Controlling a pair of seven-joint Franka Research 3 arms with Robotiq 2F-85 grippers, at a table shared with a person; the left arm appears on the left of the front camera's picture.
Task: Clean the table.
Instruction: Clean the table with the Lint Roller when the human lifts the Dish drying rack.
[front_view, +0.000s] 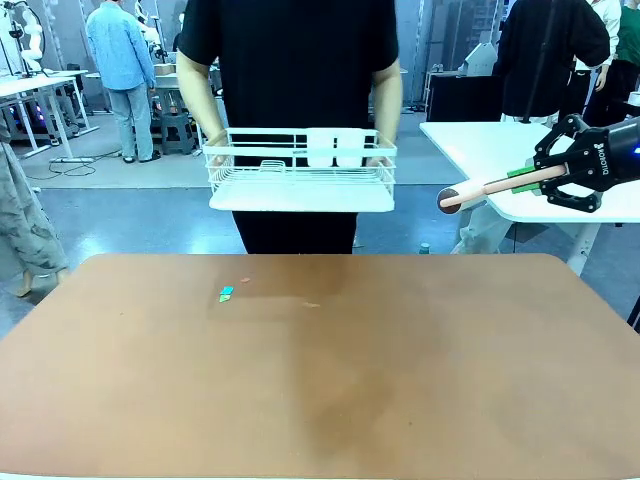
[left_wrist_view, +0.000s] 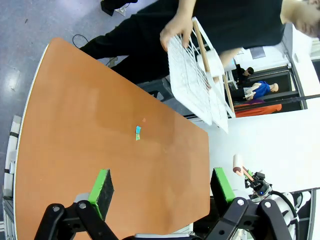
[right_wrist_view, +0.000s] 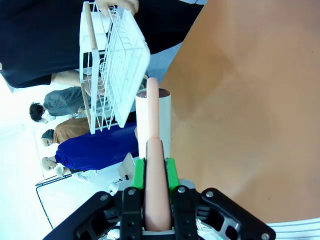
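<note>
Right gripper (front_view: 532, 178) is clamped on the handle of a lint roller (front_view: 480, 190), held up in the air toward the far right of the brown table (front_view: 320, 390). Left gripper (left_wrist_view: 161, 184) hangs over the table, jaws wide apart, nothing in them. A person holds a white wire rack (front_view: 300, 178) above the far edge. A few coloured scraps (front_view: 227, 293) lie on the tabletop.

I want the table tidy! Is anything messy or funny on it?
Yes. A small green-and-blue scrap lies on the table, toward the far left, with a tiny orange speck beside it. They look like litter on the smooth brown top.
</note>
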